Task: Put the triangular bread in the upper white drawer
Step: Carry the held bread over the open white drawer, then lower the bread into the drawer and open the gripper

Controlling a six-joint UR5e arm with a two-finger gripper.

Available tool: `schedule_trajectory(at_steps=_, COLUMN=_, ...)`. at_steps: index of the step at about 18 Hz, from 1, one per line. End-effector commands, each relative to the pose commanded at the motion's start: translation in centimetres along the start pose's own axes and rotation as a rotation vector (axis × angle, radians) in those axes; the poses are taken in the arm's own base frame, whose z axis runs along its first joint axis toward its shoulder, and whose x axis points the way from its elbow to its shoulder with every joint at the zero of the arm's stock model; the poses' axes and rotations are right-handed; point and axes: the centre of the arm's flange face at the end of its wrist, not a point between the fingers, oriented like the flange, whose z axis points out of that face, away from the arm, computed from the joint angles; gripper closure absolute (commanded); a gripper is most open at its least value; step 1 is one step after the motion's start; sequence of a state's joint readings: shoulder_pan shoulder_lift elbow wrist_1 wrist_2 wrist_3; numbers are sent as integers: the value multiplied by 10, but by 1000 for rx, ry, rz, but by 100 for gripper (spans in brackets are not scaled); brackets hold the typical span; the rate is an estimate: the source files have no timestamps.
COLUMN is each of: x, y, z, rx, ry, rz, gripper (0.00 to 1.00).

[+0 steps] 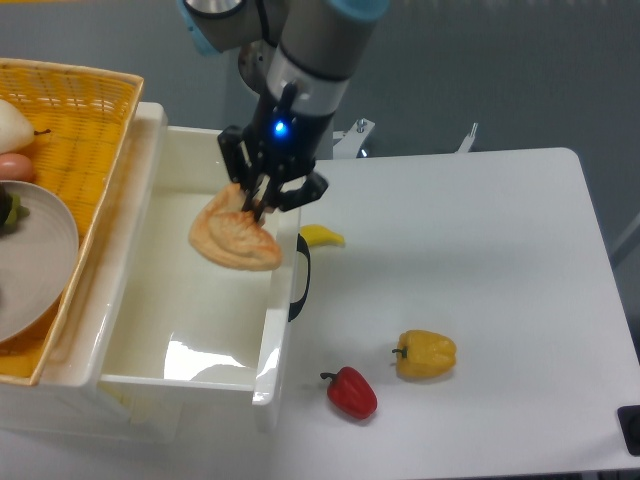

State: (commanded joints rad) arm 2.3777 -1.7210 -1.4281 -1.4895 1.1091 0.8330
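The triangular bread (234, 238) is a flat golden-orange pastry. It hangs tilted over the inside of the upper white drawer (190, 345), near the drawer's right wall. My gripper (254, 203) is shut on the bread's upper edge and holds it above the drawer floor. The drawer is pulled open, and its black curved handle (301, 276) faces the table. The bread's lower edge does not touch the drawer floor.
A yellow wicker basket (85, 110) with a grey plate (35, 260) and some food stands left of the drawer. On the white table lie a small yellow banana-like piece (322, 237), a yellow bell pepper (426, 354) and a red pepper (351, 392).
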Motion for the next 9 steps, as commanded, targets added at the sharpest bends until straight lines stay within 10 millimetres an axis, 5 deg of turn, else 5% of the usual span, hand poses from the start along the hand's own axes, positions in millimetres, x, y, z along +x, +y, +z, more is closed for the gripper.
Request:
schedule_trajectory(at_steps=7, x=14, y=-14, z=29, rx=-50, ry=-4, rz=56, gripper=100)
schedule_trajectory(at_steps=9, x=14, y=-13, z=39, rx=-72, ry=-5, rz=62, gripper=85)
